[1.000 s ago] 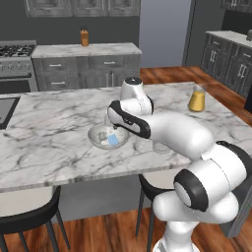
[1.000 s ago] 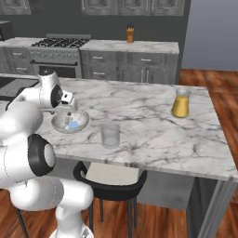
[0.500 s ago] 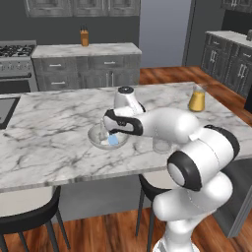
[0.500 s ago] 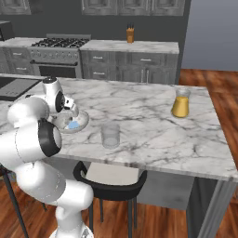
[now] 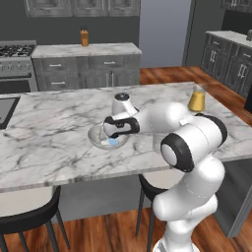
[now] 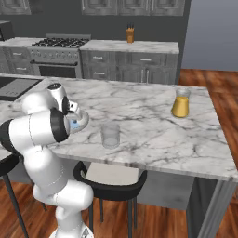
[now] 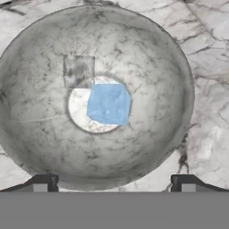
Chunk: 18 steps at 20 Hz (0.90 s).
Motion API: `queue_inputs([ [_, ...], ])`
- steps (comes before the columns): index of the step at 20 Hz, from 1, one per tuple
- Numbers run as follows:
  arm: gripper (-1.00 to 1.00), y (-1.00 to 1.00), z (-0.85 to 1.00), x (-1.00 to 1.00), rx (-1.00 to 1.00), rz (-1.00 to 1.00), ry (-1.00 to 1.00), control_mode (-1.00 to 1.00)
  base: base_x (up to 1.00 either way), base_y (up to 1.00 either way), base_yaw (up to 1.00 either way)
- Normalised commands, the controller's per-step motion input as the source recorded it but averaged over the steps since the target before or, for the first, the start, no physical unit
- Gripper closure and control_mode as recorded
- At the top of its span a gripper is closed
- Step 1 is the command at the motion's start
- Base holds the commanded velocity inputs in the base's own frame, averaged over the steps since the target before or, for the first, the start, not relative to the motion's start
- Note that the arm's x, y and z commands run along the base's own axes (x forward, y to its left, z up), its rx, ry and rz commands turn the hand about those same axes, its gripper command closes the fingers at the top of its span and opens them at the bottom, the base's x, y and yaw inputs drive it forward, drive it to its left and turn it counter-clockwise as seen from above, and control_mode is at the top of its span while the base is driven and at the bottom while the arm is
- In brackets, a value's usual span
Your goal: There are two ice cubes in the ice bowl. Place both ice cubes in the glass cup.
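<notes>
Ice cubes both lie in the ice bowl [image 7: 147,53]; hand [image 7: 112,182] hangs spread above it, gripping nothing.

Nearest the hand, its two fingertips [image 7: 41,182] stand wide apart over the bowl's near rim. Beyond them the pale blue cube [image 7: 108,104] rests at the bowl's centre, the whitish cube [image 7: 78,70] touching its corner, higher up the wall. Judged small, light, hard and slippery: take one at a time across opposite flat faces, blue first. Farther along the worktop [image 6: 148,102] stands the glass cup [image 6: 110,135], empty, near the bowl; the orange-filled glass [image 6: 181,103] stands well apart.
</notes>
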Motion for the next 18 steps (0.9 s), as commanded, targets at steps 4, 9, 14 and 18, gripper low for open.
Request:
queue_inputs([
  [4, -1.00, 0.06, -0.27, 0.27, -0.05, 0.00, 0.00, -1.00, 0.00, 0.00, 0.00],
  [9, -1.00, 0.16, -0.11, 0.22, -0.01, 0.00, 0.00, -1.00, 0.00, 0.00, 0.00],
  [14, -1.00, 0.06, -0.18, 0.23, -0.03, 0.00, 0.00, -1.00, 0.00, 0.00, 0.00],
  [18, -1.00, 0.04, -0.26, 0.30, -0.07, 0.00, -0.01, -1.00, 0.00, 0.00, 0.00],
])
